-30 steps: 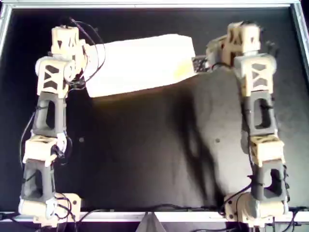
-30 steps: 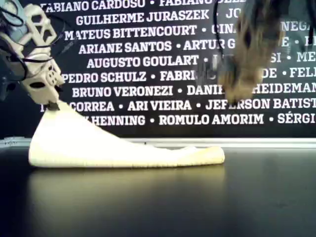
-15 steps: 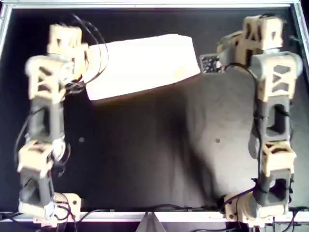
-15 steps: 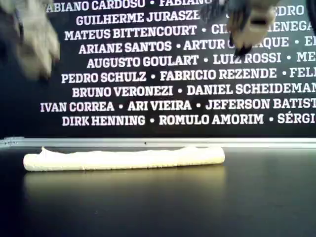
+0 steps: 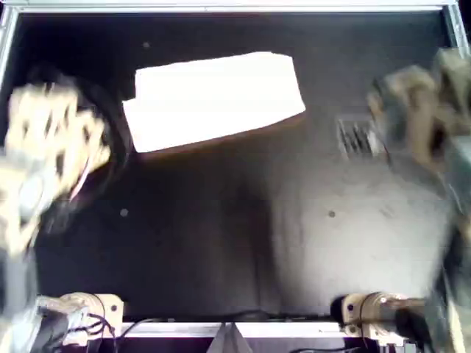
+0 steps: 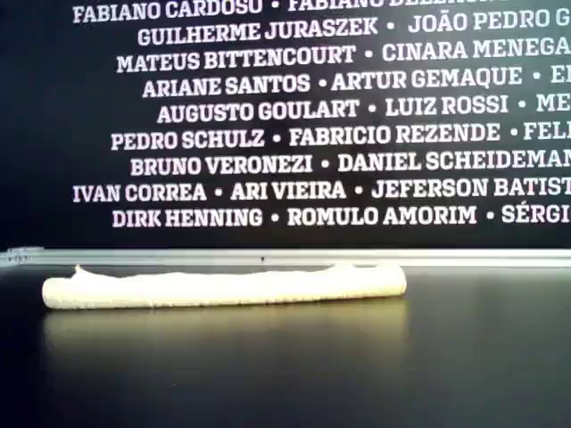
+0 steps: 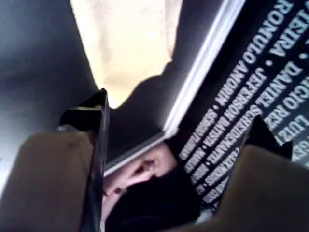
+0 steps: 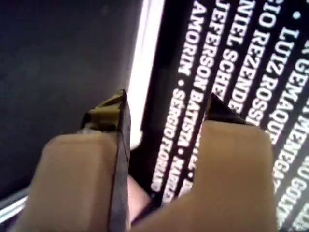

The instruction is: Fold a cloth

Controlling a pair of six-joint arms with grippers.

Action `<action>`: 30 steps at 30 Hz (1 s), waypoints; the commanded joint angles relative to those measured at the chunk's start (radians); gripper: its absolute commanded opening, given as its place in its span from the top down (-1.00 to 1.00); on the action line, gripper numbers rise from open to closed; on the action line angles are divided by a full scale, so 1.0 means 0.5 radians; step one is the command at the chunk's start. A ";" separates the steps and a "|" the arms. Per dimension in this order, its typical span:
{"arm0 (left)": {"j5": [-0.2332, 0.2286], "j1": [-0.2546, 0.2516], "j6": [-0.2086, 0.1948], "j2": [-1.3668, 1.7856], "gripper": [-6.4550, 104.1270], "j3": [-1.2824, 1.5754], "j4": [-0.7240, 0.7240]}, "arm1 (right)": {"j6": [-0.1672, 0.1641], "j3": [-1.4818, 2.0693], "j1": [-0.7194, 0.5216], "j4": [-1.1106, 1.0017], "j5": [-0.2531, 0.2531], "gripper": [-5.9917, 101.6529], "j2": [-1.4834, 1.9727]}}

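The cloth (image 5: 213, 99) lies folded into a pale cream oblong at the back of the black table (image 5: 221, 243). In the exterior view it is a low flat roll (image 6: 223, 287). Nothing touches it. My first gripper (image 7: 178, 108) is open and empty, held in the air with the cloth (image 7: 125, 43) ahead of it. My second gripper (image 8: 168, 96) is open and empty and faces the table's back rail and the banner. In the overhead view one blurred arm (image 5: 44, 162) is at the left and another (image 5: 419, 110) at the right, both away from the cloth.
A metal rail (image 5: 221, 7) runs along the table's back edge, with rails at the sides. A dark banner with white names (image 6: 303, 116) stands behind it. The arm bases (image 5: 88, 309) (image 5: 375, 312) sit at the front edge.
An arm let go of the cloth's raised end, which dropped flat. Both arms lifted and pulled away from the cloth towards the front, leaving the exterior view.
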 commanded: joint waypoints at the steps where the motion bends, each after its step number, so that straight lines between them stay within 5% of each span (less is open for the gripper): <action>1: -0.009 0.000 -0.043 0.534 -0.92 0.433 -0.178 | -0.028 0.838 -0.025 -0.089 0.006 -0.31 0.831; 4: -0.009 0.000 0.092 0.706 -0.92 0.776 -0.430 | -0.031 1.393 -0.025 -0.310 0.006 -0.31 1.243; 8: -0.009 0.003 0.509 0.816 -0.92 1.313 -0.945 | -0.034 2.034 -0.025 -0.847 0.006 -0.31 1.684; 10: -0.009 0.003 0.635 0.905 -0.92 1.617 -1.197 | -0.034 2.353 -0.025 -1.098 0.006 -0.31 1.881; 17: -0.009 0.003 0.690 1.675 -0.92 2.559 -1.770 | -0.034 3.347 -0.034 -1.825 0.006 -0.31 2.243; 26: -0.009 0.003 0.696 2.077 -0.92 3.237 -1.819 | -0.031 4.108 -0.482 -2.660 0.000 -0.31 2.531; 30: -0.006 0.003 0.693 2.077 -0.92 3.316 -1.819 | -0.031 4.317 -0.488 -2.724 -0.025 -0.29 2.543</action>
